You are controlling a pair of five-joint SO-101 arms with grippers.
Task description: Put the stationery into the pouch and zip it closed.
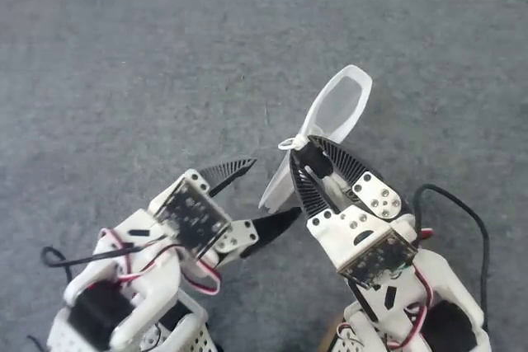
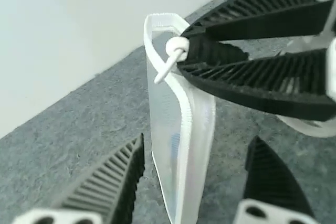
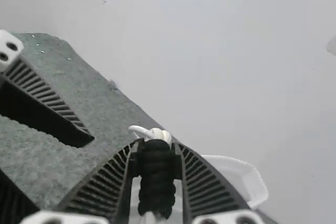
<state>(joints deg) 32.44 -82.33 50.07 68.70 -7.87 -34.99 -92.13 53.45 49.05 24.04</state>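
The pouch (image 1: 338,109) is translucent white and hangs tilted above the grey mat. My right gripper (image 1: 307,147) is shut on its zip pull (image 1: 287,144), a white bead on a cord at the pouch's upper edge. In the left wrist view the pouch (image 2: 181,129) stands on end, and a faint bluish shape shows through its wall. There the right gripper (image 2: 191,51) pinches the zip pull (image 2: 170,59). My left gripper (image 1: 274,187) is open, one finger on each side of the pouch's lower end, not touching it. The right wrist view shows the bead (image 3: 152,134) at the shut fingertips.
A grey felt mat (image 1: 124,80) covers the table, with a white wall behind its far edge. A black cable (image 1: 462,204) loops beside the right arm and another (image 1: 58,260) beside the left arm. Open mat lies to the left and far side.
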